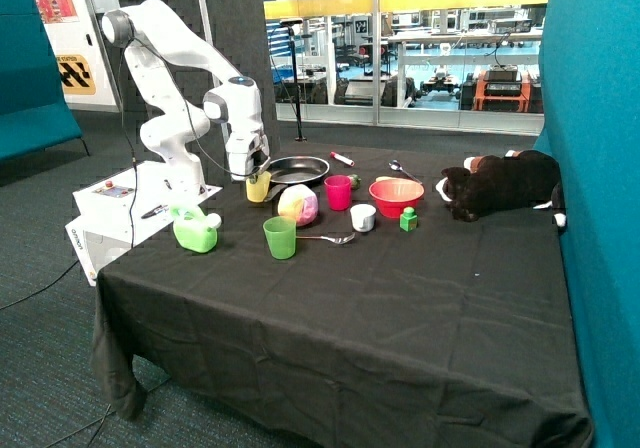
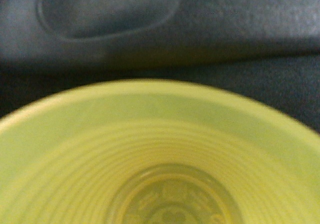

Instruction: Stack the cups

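Note:
The yellow cup (image 1: 258, 188) stands upright on the black table beside the dark frying pan (image 1: 297, 170). My gripper (image 1: 256, 175) is right at its rim, closed on it. In the wrist view the inside of the yellow cup (image 2: 160, 154) fills most of the picture, very close, with the pan (image 2: 110, 9) beyond it. The pink-red cup (image 1: 338, 192) stands upright between a pastel ball (image 1: 298, 205) and the red bowl (image 1: 396, 197). The green cup (image 1: 280, 237) stands upright nearer the table's front. All three cups stand apart.
A small white cup (image 1: 363, 217) and a green block (image 1: 408, 219) sit in front of the red bowl. A fork (image 1: 330, 238) lies by the green cup. A green container (image 1: 196, 231) stands near the table's corner. A plush toy (image 1: 500, 185) lies at the far side.

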Motion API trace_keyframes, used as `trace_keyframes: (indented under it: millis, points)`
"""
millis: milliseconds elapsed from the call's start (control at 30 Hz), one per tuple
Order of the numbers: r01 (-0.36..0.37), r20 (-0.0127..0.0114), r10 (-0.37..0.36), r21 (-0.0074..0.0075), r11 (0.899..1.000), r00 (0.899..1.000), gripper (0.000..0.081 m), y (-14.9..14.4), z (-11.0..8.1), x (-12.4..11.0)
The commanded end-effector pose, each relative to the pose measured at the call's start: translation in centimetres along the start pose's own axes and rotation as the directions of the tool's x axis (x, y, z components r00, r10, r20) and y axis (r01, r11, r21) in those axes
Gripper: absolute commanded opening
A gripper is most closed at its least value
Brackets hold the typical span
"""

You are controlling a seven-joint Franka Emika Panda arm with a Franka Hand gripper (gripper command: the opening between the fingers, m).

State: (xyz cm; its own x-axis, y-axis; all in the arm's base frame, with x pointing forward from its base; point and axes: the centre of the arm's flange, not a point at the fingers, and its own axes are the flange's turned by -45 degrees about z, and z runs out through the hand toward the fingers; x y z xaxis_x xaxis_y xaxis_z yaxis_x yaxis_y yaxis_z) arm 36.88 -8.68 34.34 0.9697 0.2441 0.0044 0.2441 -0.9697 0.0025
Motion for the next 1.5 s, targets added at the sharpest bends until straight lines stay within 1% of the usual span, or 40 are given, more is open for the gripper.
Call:
trace_keyframes:
  millis: [0, 267, 467, 633, 800, 1100, 1267, 1367, 1467]
  points:
    - [0.013, 0.0043, -0.013, 0.0026, 1.000, 1.000, 0.0000, -0.3, -2.3, 0.6]
    - [0.018, 0.0043, -0.018, 0.0026, 1.000, 1.000, 0.0000, 0.0, -4.6, 1.1]
    - [-0.006, 0.0044, 0.006, 0.0025, 1.000, 1.000, 0.0000, 0.4, -5.9, 2.1]
    - [-0.001, 0.0044, 0.001, 0.0025, 1.000, 1.000, 0.0000, 1.0, -7.5, 4.1]
    - [0.007, 0.0044, -0.007, 0.0026, 1.000, 1.000, 0.0000, 0.9, -8.9, 6.4]
    - [0.018, 0.0043, -0.018, 0.0026, 1.000, 1.000, 0.0000, 0.6, -9.5, 8.5]
    - [0.028, 0.0043, -0.028, 0.0027, 1.000, 1.000, 0.0000, 0.6, -10.0, 10.2]
    - [0.030, 0.0043, -0.030, 0.0027, 1.000, 1.000, 0.0000, 0.7, -10.6, 11.9]
    - [0.032, 0.0043, -0.032, 0.0027, 0.999, 0.999, 0.0000, 0.6, -11.1, 13.0]
